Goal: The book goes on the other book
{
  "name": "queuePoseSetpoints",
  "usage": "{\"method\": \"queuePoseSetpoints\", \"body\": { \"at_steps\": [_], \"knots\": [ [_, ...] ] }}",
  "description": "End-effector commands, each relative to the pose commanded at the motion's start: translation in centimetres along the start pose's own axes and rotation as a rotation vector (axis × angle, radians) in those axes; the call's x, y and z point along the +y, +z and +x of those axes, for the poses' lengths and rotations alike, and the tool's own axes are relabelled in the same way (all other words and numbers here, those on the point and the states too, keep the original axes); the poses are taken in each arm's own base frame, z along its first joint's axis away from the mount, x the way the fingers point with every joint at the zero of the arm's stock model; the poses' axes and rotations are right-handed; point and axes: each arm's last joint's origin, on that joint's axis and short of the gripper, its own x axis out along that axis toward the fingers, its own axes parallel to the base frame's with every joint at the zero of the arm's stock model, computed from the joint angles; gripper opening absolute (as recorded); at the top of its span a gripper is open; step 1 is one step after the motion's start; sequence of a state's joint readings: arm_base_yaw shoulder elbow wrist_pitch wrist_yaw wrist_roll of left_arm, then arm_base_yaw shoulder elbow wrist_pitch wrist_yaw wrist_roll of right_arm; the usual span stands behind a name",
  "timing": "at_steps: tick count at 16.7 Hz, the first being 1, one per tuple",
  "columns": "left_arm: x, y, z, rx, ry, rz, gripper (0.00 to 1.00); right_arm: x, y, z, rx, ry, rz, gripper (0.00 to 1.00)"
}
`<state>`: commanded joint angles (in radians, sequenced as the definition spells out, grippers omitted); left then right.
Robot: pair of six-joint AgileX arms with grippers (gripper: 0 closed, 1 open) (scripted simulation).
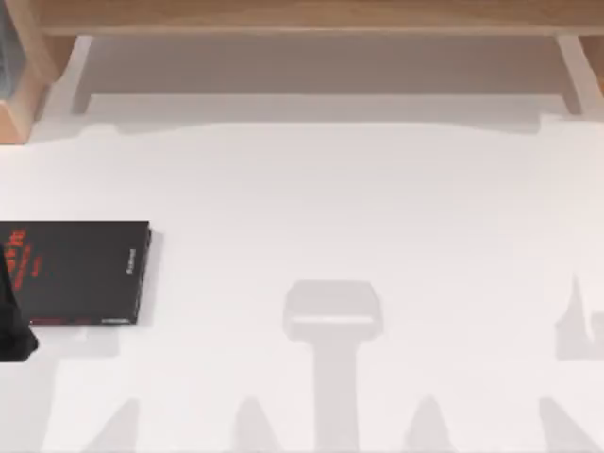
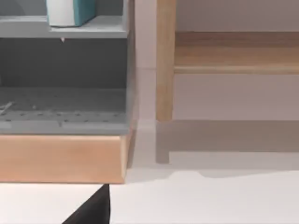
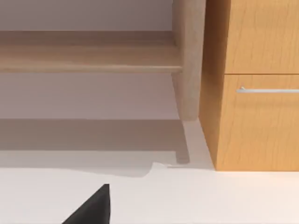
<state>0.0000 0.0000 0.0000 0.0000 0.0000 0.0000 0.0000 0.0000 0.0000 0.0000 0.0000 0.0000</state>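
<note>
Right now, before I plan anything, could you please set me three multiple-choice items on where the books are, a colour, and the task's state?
1. Where on the table does the black book lie?
A. the top view's right
B. the middle
C. the top view's left

2. What colour is the black book's cover lettering?
A. red
B. yellow
C. green

3. Where is the teal book?
A. stacked on the black book
B. on a grey shelf
C. open on the table

Answers: 1 C, it lies against the top view's left edge; 2 A, red marks show on its cover; 3 B, the left wrist view shows it on the shelf.
</note>
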Motion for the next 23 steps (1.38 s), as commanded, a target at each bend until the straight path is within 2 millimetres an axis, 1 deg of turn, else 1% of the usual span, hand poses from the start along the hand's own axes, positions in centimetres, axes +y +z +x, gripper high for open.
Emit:
{"method": "queuePoseSetpoints", "body": {
  "at_steps": [2, 3, 5, 8, 10, 11, 12, 14, 16, 18, 20, 21, 23],
  "knots": [
    [0.0, 0.0, 0.0, 0.000, 0.000, 0.000, 1.00, 0.0, 0.0, 0.0, 0.000, 0.000, 0.000, 1.00],
    [0.0, 0.3, 0.0, -0.006, 0.000, 0.000, 1.00, 0.0, 0.0, 0.0, 0.000, 0.000, 0.000, 1.00],
    [0.2, 1.9, 0.1, -0.033, -0.002, 0.000, 1.00, 0.0, 0.0, 0.0, 0.000, 0.000, 0.000, 1.00],
    [0.5, 6.0, 0.7, -0.084, -0.006, 0.001, 1.00, 0.0, 0.0, 0.0, 0.000, 0.000, 0.000, 1.00],
    [0.9, 9.3, 2.0, -0.106, -0.009, 0.003, 1.00, 0.0, 0.0, 0.0, 0.000, 0.000, 0.000, 1.00],
    [1.1, 10.8, 3.1, -0.106, -0.010, 0.003, 1.00, 0.0, 0.0, 0.0, 0.000, 0.000, 0.000, 1.00],
    [1.5, 12.2, 4.6, -0.099, -0.011, 0.002, 1.00, 0.0, 0.0, 0.0, 0.000, 0.000, 0.000, 1.00],
    [2.4, 14.1, 8.5, -0.062, -0.014, -0.004, 1.00, 0.0, 0.0, 0.0, 0.000, 0.000, 0.000, 1.00],
    [3.8, 14.8, 13.3, -0.009, -0.016, -0.014, 1.00, 0.0, 0.0, 0.0, 0.000, 0.000, 0.000, 1.00],
    [5.4, 14.1, 18.4, 0.040, -0.015, -0.026, 1.00, 0.0, 0.0, 0.0, 0.000, 0.000, 0.000, 1.00],
    [7.4, 12.7, 23.0, 0.073, -0.013, -0.035, 1.00, 0.0, 0.0, 0.0, 0.000, 0.000, 0.000, 1.00],
    [8.4, 11.9, 25.0, 0.081, -0.013, -0.038, 1.00, 0.0, 0.0, 0.0, 0.000, 0.000, 0.000, 1.00],
    [10.3, 10.3, 28.3, 0.079, -0.012, -0.040, 1.00, 0.0, 0.0, 0.0, 0.000, 0.000, 0.000, 1.00]
  ]
}}
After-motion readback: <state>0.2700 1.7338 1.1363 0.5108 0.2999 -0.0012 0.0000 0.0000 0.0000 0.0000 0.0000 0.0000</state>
